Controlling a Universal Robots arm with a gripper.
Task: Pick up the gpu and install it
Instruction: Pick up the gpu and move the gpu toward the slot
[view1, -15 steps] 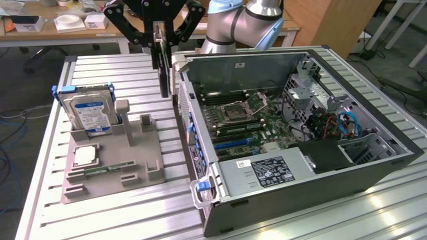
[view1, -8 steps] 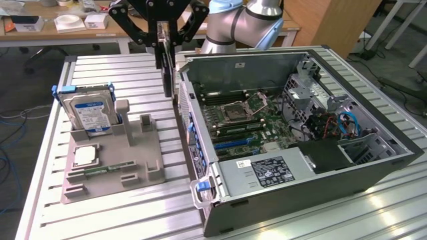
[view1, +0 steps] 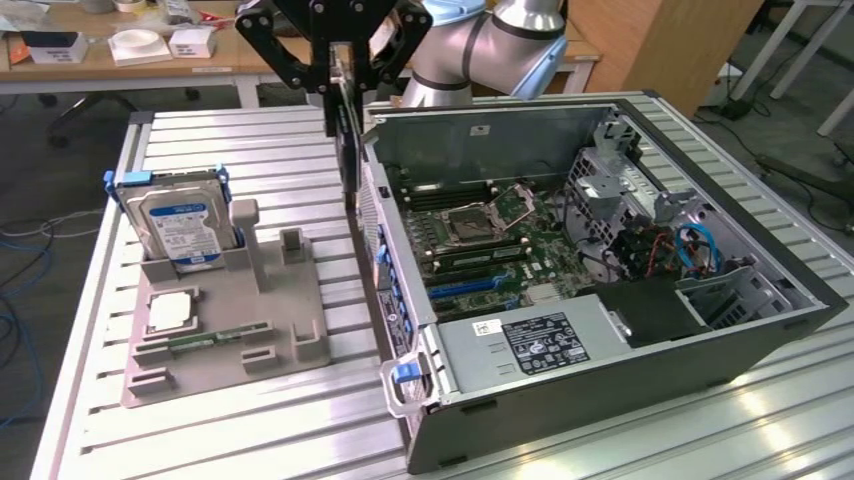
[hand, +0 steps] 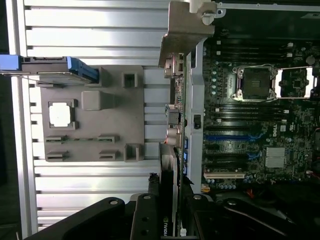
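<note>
Black and partly closed, the gripper (view1: 343, 92) is clamping the gpu (view1: 350, 160) by its upper end and holding it aloft, edge-on, above the slatted metal tabletop (view1: 240, 150). The card is hanging upright just outside the side wall of the open computer case (view1: 641, 330). It is between that case and the grey parts holder (view1: 254, 320), which is sitting toward the tabletop's edge on the exterior view's left and carrying a blue-labelled hard drive (view1: 180, 225). Seen from the wrist, the card's silver bracket (hand: 185, 25) is pointing away from the gripper. The pick-up looks done, and carrying the card over to the motherboard (view1: 487, 240) appears to be the step in hand; nothing is seated yet. Installing it is likely calling for squaring the connector edge over an expansion slot and keeping the bracket clear of the case wall.
</note>
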